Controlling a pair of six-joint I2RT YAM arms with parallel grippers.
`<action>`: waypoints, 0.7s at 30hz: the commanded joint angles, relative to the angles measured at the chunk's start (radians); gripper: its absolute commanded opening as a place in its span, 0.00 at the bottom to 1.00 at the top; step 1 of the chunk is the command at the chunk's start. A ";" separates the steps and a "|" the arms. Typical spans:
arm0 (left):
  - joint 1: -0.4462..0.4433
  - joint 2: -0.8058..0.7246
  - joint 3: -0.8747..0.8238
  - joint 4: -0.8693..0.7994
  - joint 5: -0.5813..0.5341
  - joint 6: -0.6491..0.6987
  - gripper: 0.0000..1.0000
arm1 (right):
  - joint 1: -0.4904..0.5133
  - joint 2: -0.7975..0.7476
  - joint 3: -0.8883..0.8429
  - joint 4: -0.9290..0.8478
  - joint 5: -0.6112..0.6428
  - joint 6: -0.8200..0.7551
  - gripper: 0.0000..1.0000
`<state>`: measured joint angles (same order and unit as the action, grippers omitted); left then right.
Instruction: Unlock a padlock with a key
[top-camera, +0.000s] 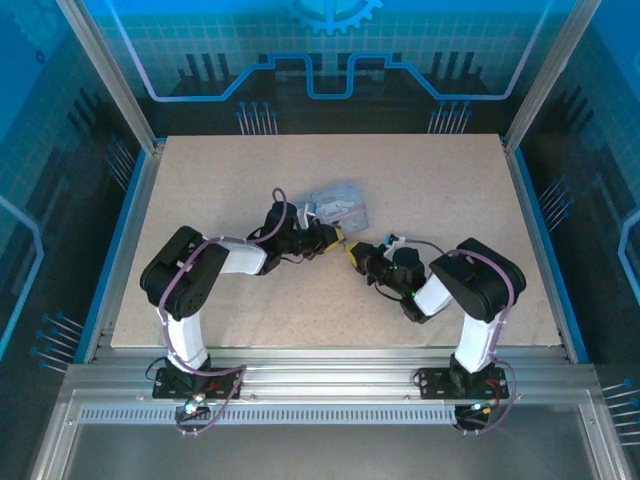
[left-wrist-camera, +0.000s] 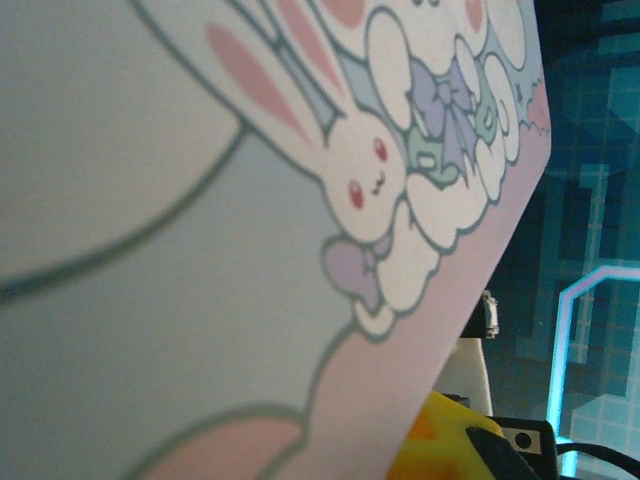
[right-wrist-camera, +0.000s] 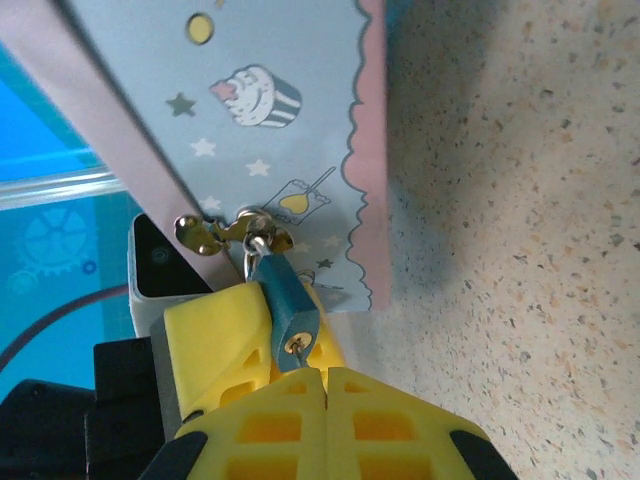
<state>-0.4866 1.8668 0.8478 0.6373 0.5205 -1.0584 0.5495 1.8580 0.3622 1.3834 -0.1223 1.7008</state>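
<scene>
The small teal-grey padlock hangs by its shackle from the brass clasp of a pale blue cartoon-printed tin. My right gripper is shut on the key. Its thin silvery blade reaches from the yellow fingertips into the keyhole on the padlock's underside. A yellow finger of my left gripper sits against the tin's edge beside the padlock. From above, the left gripper holds the padlock at the tin, and the right gripper meets it from the right. The tin's bunny print is close up in the left wrist view.
The speckled tabletop lies open to the right of the tin. Blue-lit enclosure walls and aluminium rails surround the table. Both arms fold inward near the table's middle.
</scene>
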 joint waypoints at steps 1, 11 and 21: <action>-0.007 0.002 -0.004 0.086 0.068 -0.027 0.00 | 0.016 0.045 0.015 0.039 0.035 0.061 0.00; -0.009 0.002 -0.003 0.118 0.085 -0.050 0.00 | 0.015 0.101 0.037 0.038 0.038 0.189 0.00; -0.036 -0.003 -0.012 0.103 0.126 -0.041 0.00 | 0.006 0.103 0.154 -0.034 -0.004 0.141 0.00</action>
<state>-0.4675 1.8774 0.8463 0.6643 0.4892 -1.0935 0.5526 1.9549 0.4637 1.4109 -0.1093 1.8587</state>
